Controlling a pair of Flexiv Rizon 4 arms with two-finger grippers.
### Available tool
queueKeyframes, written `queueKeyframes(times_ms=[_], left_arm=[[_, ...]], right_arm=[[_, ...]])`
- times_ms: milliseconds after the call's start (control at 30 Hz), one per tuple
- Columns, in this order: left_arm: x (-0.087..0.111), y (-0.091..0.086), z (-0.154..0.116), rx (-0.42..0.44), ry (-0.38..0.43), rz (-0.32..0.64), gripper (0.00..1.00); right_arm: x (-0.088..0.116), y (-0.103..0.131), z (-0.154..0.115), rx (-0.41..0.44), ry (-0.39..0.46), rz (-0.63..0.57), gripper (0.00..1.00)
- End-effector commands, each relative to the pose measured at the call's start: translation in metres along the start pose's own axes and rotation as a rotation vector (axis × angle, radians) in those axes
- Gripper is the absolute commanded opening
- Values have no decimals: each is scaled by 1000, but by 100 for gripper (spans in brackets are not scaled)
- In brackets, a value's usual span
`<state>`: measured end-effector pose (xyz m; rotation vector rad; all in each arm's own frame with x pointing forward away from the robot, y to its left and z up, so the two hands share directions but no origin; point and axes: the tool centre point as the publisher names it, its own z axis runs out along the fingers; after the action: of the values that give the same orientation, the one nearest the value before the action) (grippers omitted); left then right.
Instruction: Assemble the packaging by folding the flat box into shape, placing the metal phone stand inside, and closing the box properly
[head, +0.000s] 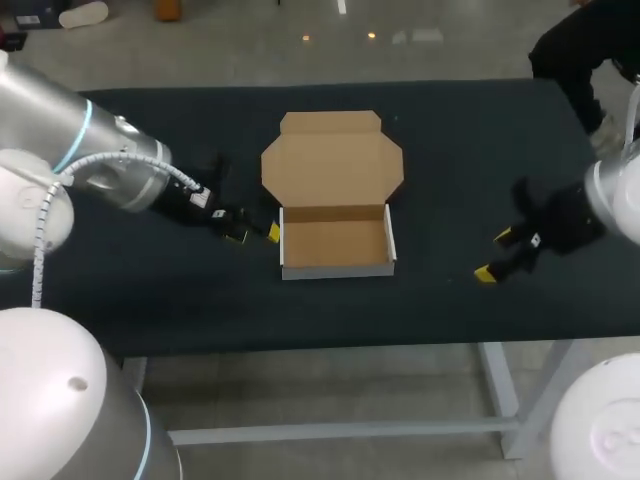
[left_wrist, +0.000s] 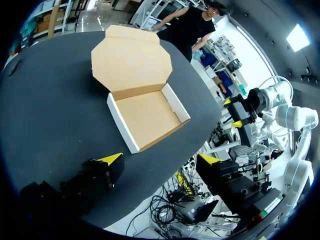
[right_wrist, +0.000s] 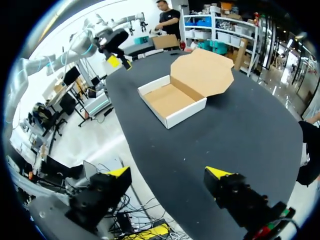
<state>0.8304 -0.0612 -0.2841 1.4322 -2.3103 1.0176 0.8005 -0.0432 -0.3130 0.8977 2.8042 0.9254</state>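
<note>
so the left arm (head: 110, 165) comes in from the left edge, its silver forearm slanting across toward the middle and its black wrist dipped low over the dark table (head: 450, 130); the left gripper (head: 254, 233) has its yellow fingers spread wide with nothing between them, and the nearer tip sits just beside the left wall of the box (head: 335, 243), though i can't tell if it actually touches; in the left wrist view that same gripper (left_wrist: 161, 160) points at the box (left_wrist: 147, 117) from a little way back, fingers well apart; the box sits mid-table, already folded into a shallow white-walled tray, open side up, only bare cardboard showing inside; its lid (head: 332, 160) stands open, tilted back behind the tray, hinged off the back wall; over on the right, well apart from the box, the right gripper (head: 494, 255) hangs low over the cloth, tips spread and holding nothing, angled toward the table's front edge; the right arm (head: 615, 195) enters from the right edge; the right wrist view shows its fingers (right_wrist: 119, 172) wide open, the box (right_wrist: 172, 100) well ahead
</note>
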Motion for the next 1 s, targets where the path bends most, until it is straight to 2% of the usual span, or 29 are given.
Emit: queueKeyframes(times_ms=[33, 467, 733, 900, 1000], left_arm=[[2, 13, -23, 37, -6, -3, 100], [5, 20, -48, 18, -64, -71, 100], [3, 24, -71, -33, -147, -221, 100], [6, 28, -90, -17, -158, -309, 100], [8, 31, -100, -15, -174, -355, 100]], right_arm=[[2, 0, -7, -7, -13, 30, 100], [-1, -2, -26, -24, -53, 175, 100], [-5, -5, -42, 6, -66, 283, 100], [-6, -2, -52, 45, -110, 362, 100], [-8, -2, -59, 56, -93, 429, 100]])
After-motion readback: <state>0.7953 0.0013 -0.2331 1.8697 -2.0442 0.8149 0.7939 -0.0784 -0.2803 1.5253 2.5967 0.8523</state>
